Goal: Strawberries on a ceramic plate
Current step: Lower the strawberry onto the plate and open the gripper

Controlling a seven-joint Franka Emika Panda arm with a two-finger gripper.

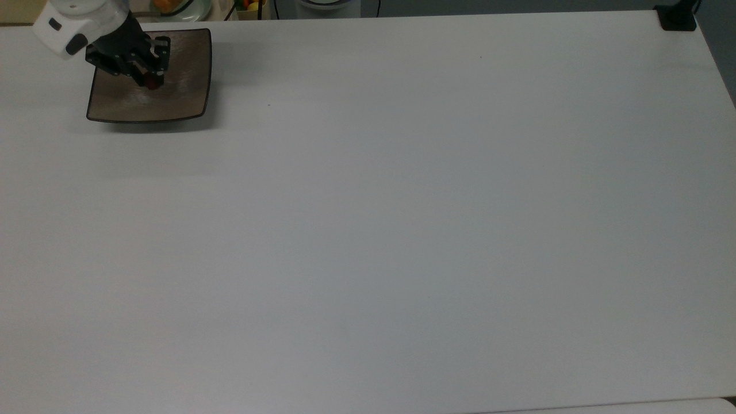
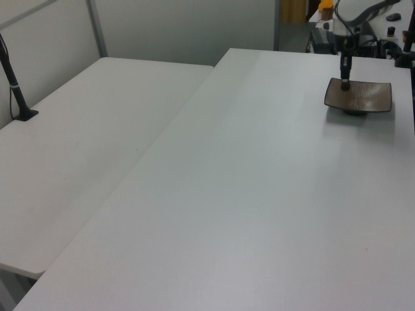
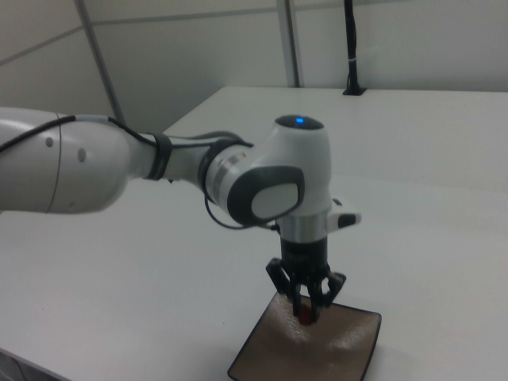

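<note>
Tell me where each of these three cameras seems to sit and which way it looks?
Top view: high above the white table, looking down; the gripper holds a strawberry over the ceramic plate at the top view's upper left.
Left view: off a table corner, looking along it to the far plate; the arm reaches down there.
Right view: close beside the plate, facing the arm and gripper.
All three views share the plate, gripper and strawberry.
</note>
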